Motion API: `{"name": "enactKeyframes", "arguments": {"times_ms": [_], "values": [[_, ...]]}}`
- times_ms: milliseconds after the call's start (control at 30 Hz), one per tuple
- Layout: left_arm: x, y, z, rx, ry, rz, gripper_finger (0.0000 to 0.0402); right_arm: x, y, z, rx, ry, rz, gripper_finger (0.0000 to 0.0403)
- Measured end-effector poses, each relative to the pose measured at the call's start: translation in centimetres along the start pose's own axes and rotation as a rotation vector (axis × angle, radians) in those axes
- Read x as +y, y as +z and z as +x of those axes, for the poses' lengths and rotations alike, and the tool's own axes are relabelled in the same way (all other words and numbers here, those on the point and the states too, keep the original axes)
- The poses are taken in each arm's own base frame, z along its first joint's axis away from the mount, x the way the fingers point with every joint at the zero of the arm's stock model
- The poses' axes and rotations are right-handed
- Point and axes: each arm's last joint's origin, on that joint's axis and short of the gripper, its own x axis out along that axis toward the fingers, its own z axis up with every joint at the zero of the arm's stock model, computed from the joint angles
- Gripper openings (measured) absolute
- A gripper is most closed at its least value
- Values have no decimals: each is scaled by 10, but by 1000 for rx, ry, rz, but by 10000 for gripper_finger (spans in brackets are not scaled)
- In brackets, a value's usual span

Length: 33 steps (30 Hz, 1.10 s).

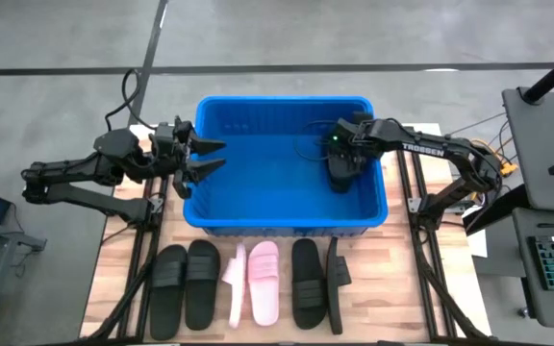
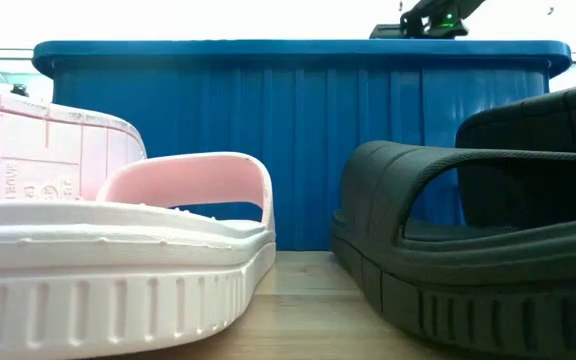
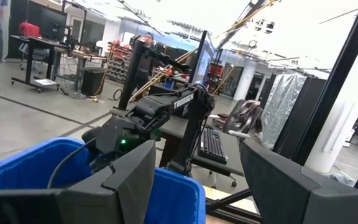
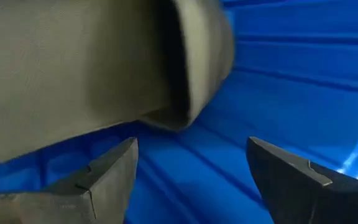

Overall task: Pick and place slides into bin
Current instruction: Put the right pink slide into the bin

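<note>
hovering inside bin point(image 1: 287, 223): right gripper point(image 1: 340, 179), fingers apart.

"TROSSEN" readable on right arm point(image 1: 421, 148); pink slide point(image 2: 38, 150) sole text illegible.

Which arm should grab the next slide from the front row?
Left, probably. The left gripper is open and empty at the left rim of the bin, nearest the black slides at the row's left end; the right gripper is down inside the bin.

Dark jointed arms, white TROSSEN lettering, green light, black cables.
</note>
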Motion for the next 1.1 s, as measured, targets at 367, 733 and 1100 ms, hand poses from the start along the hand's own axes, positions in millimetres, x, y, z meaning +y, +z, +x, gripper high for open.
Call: {"name": "enactKeyframes", "arguments": {"times_ms": [367,733,1100], "values": [[0,1,0,-10,-3,-2,222,-2,-7,-17,-39,60,218,283],[0,-1,3,-1,-1,0,222,-16,-26,-118,-847,394,647,252],[-2,-11,19,50,-63,5,222,2,-56,-185,-1285,643,719,237]]}}
